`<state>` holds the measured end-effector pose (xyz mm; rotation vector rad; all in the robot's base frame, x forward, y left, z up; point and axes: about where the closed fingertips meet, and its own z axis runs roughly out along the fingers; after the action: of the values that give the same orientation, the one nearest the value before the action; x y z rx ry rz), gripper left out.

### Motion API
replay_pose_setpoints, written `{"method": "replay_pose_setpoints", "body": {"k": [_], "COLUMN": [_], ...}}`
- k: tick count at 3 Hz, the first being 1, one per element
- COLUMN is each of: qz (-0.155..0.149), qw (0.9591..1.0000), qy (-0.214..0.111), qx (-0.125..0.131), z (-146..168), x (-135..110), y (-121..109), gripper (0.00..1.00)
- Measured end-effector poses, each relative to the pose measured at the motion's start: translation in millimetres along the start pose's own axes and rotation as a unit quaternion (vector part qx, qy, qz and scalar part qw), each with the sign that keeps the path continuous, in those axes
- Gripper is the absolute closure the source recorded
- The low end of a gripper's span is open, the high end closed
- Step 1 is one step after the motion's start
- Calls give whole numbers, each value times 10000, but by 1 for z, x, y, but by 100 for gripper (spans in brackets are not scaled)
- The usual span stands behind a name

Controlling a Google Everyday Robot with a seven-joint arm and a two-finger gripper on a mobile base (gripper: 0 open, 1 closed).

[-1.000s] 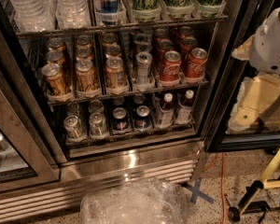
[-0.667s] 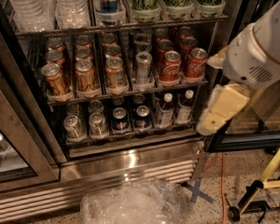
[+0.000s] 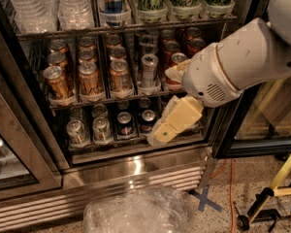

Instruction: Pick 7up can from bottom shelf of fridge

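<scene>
The fridge (image 3: 136, 166) stands open, with a steel base and a slatted grille. Its bottom shelf (image 3: 111, 147) holds two pale silver-green cans (image 3: 101, 128) in the left lanes; these may be 7up, but I cannot read the labels. Two dark cans (image 3: 124, 124) stand in the middle lanes. My cream-coloured gripper (image 3: 161, 135) hangs from the white arm (image 3: 242, 62). It points down-left in front of the right part of the bottom shelf, next to the dark cans. It hides the right lanes and holds nothing that I can see.
The rack above holds gold, silver and red cans (image 3: 89, 79). The top rack holds water bottles (image 3: 72, 6) and tall green cans. A crumpled clear plastic bag (image 3: 136, 210) lies on the floor in front of the grille. A yellow stand (image 3: 281, 178) is at the right, and a glass door frame (image 3: 19, 144) at the left.
The arm has swung in from the right edge to the left. The gripper now sits in front of the right part of the bottom shelf and covers the bottles there.
</scene>
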<state>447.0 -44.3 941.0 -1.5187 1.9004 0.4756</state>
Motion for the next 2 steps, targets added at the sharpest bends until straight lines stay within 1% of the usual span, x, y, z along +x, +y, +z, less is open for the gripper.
{"method": "replay_pose_setpoints", "body": {"k": [1, 2], "qz": [55, 21], "qw": [9998, 9998], "qy": [-183, -181], "qx": [-43, -24], "z": [-1, 8], "x": [-13, -21], "y": [4, 6], "gripper": [0, 0]}}
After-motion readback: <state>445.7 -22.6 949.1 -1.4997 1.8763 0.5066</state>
